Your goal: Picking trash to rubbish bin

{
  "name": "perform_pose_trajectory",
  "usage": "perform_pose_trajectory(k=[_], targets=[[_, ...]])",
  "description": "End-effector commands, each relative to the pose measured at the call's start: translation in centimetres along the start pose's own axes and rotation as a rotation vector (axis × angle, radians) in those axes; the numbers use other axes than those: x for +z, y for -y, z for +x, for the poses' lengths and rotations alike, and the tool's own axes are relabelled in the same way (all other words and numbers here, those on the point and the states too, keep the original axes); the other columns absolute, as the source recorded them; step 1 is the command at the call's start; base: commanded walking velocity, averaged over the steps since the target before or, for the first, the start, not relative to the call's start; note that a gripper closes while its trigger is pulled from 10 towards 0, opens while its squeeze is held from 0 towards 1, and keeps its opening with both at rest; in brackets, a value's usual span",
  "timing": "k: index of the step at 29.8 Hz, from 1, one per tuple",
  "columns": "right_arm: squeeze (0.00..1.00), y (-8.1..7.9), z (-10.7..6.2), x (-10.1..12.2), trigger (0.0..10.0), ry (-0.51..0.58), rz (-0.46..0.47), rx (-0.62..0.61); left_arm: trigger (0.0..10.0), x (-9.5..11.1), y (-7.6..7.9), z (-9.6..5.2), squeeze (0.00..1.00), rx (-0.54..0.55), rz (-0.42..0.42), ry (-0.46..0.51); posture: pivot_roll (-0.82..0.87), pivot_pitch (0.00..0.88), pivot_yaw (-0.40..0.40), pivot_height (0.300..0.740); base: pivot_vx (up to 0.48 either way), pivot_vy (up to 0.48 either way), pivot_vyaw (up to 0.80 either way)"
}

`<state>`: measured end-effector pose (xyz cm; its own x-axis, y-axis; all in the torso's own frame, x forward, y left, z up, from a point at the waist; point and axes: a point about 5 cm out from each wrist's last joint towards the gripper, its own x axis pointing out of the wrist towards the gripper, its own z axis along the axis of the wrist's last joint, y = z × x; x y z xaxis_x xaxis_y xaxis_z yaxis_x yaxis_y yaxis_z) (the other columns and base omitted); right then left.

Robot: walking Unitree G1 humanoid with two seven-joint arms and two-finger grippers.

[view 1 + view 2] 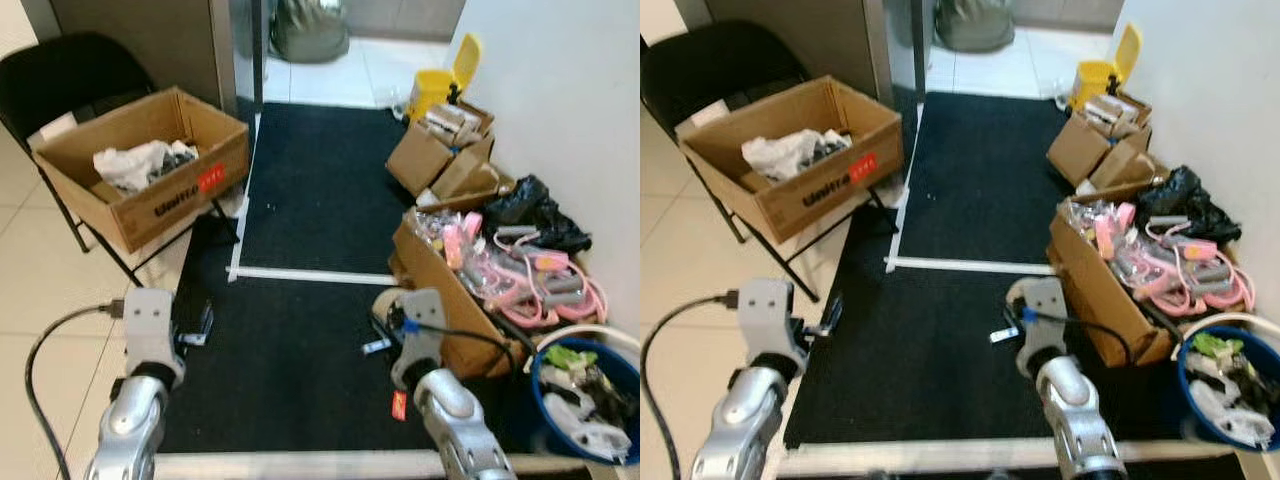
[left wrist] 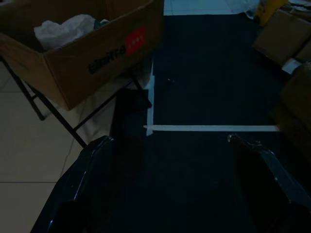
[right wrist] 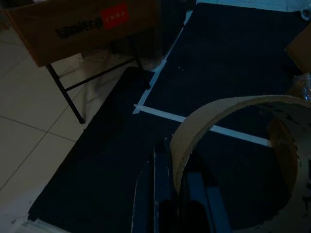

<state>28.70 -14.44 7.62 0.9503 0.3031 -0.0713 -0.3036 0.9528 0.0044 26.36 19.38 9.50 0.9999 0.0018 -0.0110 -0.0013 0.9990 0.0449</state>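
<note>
The right gripper (image 3: 177, 194) pinches the thin wall of a brown cardboard tape ring (image 3: 233, 126) above the black mat (image 1: 310, 200), near its right edge. The left gripper (image 2: 170, 184) hangs with fingers spread. A round blue bin (image 1: 545, 395) holds crumpled rubbish beside an open cardboard box (image 1: 450, 310) with pink plastic things.

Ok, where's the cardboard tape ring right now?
The cardboard tape ring is pinched in the right gripper, held above the black mat, beside the cardboard box of pink items on the robot's right.
</note>
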Motion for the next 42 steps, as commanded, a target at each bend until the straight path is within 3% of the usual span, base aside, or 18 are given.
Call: perform_pose_trajectory(k=[1, 42], targets=[[0.00, 0.47, -0.39, -0.51, 10.0, -0.025, 0.000, -0.017, 10.0, -0.48, 0.05, -0.29, 0.00, -0.005, 0.008, -0.024, 0.01, 0.157, -0.034, 0.740, 0.259, 0.000, 0.00], [0.00, 0.45, -0.40, -0.80, 10.0, -0.035, 0.008, -0.018, 10.0, -0.57, 0.07, -0.35, 0.00, -0.022, 0.018, -0.025, 0.02, 0.128, -0.035, 0.740, 0.259, 0.000, 0.00]])
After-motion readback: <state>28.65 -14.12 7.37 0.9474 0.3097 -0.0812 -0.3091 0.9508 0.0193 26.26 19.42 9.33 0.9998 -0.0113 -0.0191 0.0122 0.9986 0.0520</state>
